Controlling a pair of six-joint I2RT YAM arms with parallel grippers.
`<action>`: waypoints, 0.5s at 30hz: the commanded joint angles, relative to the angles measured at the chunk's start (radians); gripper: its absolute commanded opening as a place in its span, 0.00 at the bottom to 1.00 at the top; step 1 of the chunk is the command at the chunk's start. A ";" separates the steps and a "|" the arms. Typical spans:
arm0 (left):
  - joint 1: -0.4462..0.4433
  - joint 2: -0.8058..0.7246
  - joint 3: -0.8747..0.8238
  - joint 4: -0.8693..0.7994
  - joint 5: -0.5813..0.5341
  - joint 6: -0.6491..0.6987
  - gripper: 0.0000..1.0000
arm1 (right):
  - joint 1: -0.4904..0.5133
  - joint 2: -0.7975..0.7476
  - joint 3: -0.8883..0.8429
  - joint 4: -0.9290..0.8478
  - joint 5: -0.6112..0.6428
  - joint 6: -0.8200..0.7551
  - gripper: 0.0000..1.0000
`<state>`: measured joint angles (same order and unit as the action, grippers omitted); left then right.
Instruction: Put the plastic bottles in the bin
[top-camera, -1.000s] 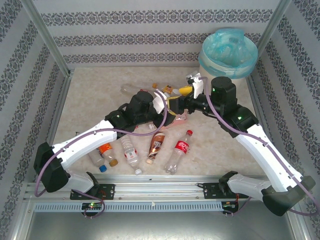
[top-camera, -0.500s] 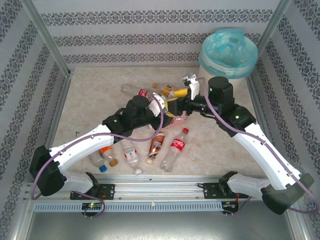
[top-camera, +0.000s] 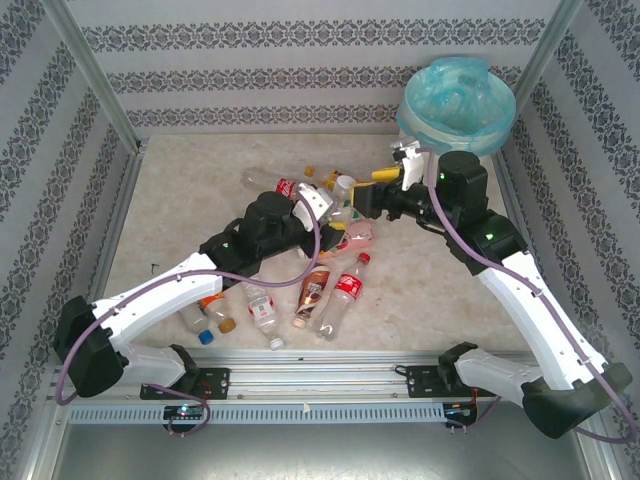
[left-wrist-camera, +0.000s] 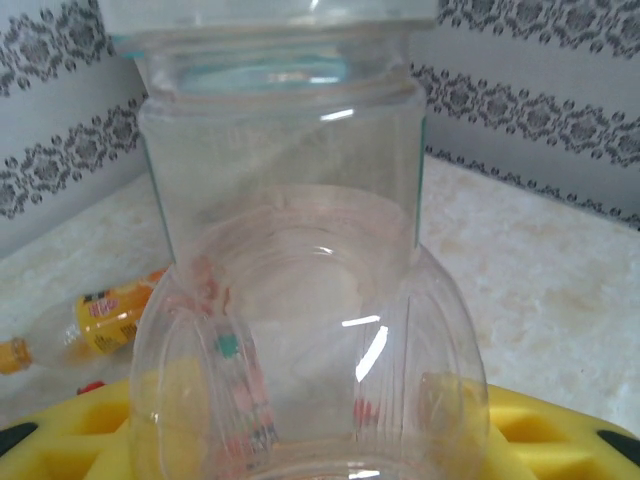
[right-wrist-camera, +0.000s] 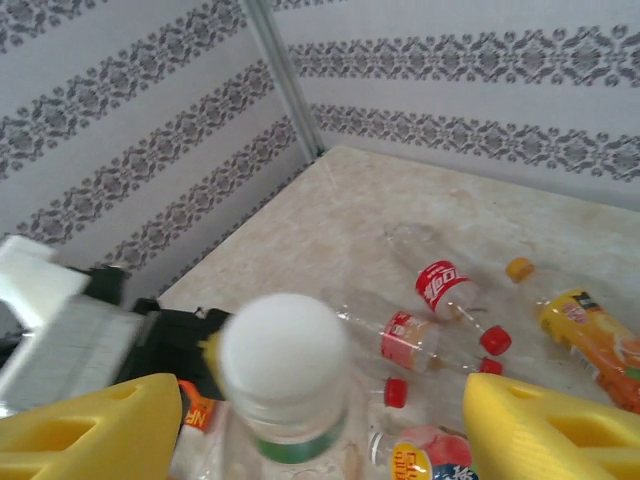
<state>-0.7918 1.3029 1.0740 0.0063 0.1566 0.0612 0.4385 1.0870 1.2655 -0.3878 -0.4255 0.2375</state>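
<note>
Left hand (left-wrist-camera: 310, 450) has closed on a clear bottle (top-camera: 345, 190), lifting it upright mid-desk. Right hand (right-wrist-camera: 325, 430), open, straddles its white cap (right-wrist-camera: 283, 345), seemingly a handover toward the far-right-corner bin (top-camera: 497, 118).

Made out white Coca-Cola-style script on the red label of the red-capped bottle (top-camera: 343, 293), too small to spell letter by letter. Found similar white script on the red label of the far cola bottle (right-wrist-camera: 445, 290). Noted a red-and-white label on the neighbouring bottle (right-wrist-camera: 410, 338), its print unreadable. Saw an orange label with tiny illegible print on the orange bottle (right-wrist-camera: 585, 330), and a pale mark, not legible, on the brown-labelled bottle (top-camera: 314, 290). Could not read the blurred green band on the white-capped bottle (right-wrist-camera: 285, 400), nor the colourful lettering on the pink-labelled bottle (right-wrist-camera: 425, 452).
</note>
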 joint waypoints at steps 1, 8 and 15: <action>0.002 -0.025 -0.003 0.086 0.024 0.017 0.53 | -0.001 -0.002 -0.023 0.003 0.023 0.014 0.75; 0.002 -0.002 0.029 0.044 0.059 0.025 0.53 | 0.049 0.048 -0.010 0.017 -0.052 -0.007 0.73; 0.003 0.012 0.035 0.050 0.095 0.014 0.53 | 0.070 0.070 -0.002 0.041 -0.050 -0.021 0.72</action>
<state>-0.7898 1.3083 1.0771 0.0299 0.2119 0.0643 0.4957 1.1553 1.2518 -0.3859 -0.4614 0.2325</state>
